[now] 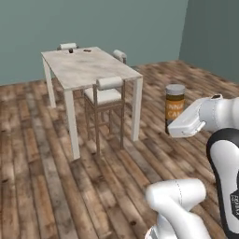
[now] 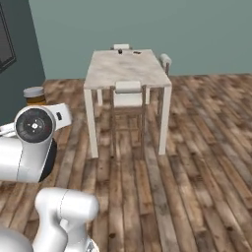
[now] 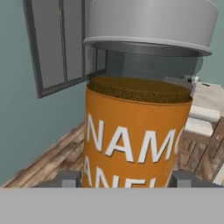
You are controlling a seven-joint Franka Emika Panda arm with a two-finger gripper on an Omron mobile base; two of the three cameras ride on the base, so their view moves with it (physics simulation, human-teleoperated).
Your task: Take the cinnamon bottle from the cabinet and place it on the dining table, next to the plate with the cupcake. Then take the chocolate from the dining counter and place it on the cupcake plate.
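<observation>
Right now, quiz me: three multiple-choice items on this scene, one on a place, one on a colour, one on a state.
1. Where is the cinnamon bottle?
A. on the dining table
B. held in the air, off the table
C. lying on the floor

2. What colour is the bottle's cap?
A. grey
B. red
C. black

3. How does the gripper stand?
A. wide open, empty
B. closed on the bottle
C. closed on a chair

Answers:
1 B: in the left base view it hangs at the arm's end, to the side of the dining table.
2 A: the hand view shows a grey cap above the orange label.
3 B: both fingertips flank the bottle's base.
</observation>
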